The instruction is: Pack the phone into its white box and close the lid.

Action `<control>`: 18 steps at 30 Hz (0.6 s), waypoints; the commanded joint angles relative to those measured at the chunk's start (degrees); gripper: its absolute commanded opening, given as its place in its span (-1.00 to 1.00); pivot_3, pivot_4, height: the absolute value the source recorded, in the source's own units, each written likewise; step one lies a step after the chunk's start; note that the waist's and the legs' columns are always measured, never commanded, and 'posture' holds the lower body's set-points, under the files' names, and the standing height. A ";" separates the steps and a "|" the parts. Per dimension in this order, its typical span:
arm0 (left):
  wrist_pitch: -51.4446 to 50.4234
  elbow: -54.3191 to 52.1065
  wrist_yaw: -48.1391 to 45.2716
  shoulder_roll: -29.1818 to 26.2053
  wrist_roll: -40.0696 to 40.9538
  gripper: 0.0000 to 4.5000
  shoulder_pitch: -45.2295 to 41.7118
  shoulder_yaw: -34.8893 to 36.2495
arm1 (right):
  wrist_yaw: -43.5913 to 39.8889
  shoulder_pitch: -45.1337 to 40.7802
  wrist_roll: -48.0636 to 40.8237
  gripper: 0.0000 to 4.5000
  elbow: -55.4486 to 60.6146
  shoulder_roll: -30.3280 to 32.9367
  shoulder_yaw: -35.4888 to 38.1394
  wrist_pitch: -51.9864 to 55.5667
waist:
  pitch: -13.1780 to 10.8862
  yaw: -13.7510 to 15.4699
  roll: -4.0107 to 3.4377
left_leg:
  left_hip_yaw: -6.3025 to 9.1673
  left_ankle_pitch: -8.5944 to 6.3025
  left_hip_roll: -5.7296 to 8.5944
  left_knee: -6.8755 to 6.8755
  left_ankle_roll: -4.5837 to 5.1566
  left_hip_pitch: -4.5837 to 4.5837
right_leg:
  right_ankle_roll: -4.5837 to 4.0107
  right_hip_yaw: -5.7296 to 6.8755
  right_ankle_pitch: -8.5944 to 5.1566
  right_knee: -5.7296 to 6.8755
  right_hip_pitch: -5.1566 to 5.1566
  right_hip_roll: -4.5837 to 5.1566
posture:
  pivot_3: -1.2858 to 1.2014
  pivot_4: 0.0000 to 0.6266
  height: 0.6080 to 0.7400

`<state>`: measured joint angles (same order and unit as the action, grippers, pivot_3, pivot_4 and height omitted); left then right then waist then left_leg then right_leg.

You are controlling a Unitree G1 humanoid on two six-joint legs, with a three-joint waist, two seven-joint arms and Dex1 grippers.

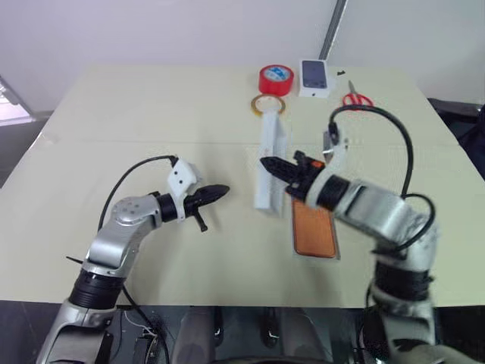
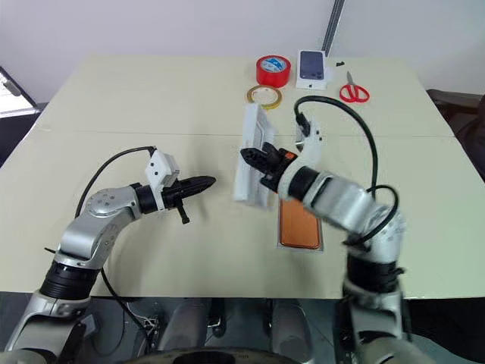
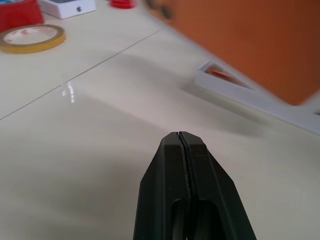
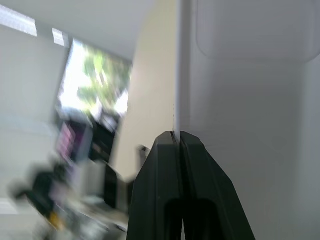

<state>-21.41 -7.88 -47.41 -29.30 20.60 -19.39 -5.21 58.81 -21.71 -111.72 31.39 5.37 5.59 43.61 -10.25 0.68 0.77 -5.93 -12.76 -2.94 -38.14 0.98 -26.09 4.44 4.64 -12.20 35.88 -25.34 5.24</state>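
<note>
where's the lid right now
The lid is tilted in the air above the table's middle, gripped by the right gripper, with the phone lying just to its right.

No legible text, brand, number or sign is found in any view except an apple logo. The small white box (image 1: 317, 78) at the far edge of the table carries only a picture of a dark phone and, on its side, the apple logo. The yellow tape roll (image 3: 32, 38) shows reddish marks inside its core, too blurred to read.
</note>
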 commanded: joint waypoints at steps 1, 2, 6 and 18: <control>1.10 -1.29 -0.02 0.04 -0.07 -1.00 -0.56 0.97 | 6.70 6.10 -1.28 -0.99 7.40 1.96 -3.59 -5.71 | 0.00 -0.01 0.00 | -0.02 0.00 0.03 -0.02 0.00 0.00 | -0.02 0.00 -0.01 -0.02 0.02 0.05 | 0.03 -0.52 1.00; 0.85 -1.60 0.00 0.30 -0.05 -1.00 -0.69 0.58 | 5.38 8.21 -1.28 -0.99 6.94 4.37 -3.01 -4.84 | 0.01 0.00 0.00 | -0.03 0.00 0.09 -0.02 0.00 0.01 | -0.08 0.00 -0.04 -0.12 0.09 0.10 | 0.03 -0.52 1.00; 0.27 -2.37 -0.03 1.68 -0.42 -1.00 -1.44 -1.69 | -1.46 10.15 -1.28 -0.99 3.29 11.51 0.62 -1.75 | 0.04 -0.10 -0.05 | -0.11 -0.01 0.13 -0.06 0.02 0.07 | -0.36 -0.02 -0.05 -0.54 0.31 0.18 | 0.03 -0.52 1.00; 0.04 1.18 1.02 11.99 -6.35 -1.00 -7.20 -14.25 | -32.11 -0.96 -1.28 0.74 -15.75 44.61 5.41 21.73 | 0.05 0.10 -0.24 | -0.10 -0.05 0.15 -0.01 0.10 0.33 | -0.35 -0.01 -0.07 -0.61 0.54 0.17 | 0.03 -0.52 1.00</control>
<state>-22.11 -6.63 -46.66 -17.97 15.30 -25.39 -18.46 30.29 -21.65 -112.73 16.91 47.61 10.03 62.62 -10.20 0.78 0.53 -6.03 -12.81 -2.79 -38.14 1.09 -25.73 4.09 4.63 -12.28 35.25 -24.79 5.40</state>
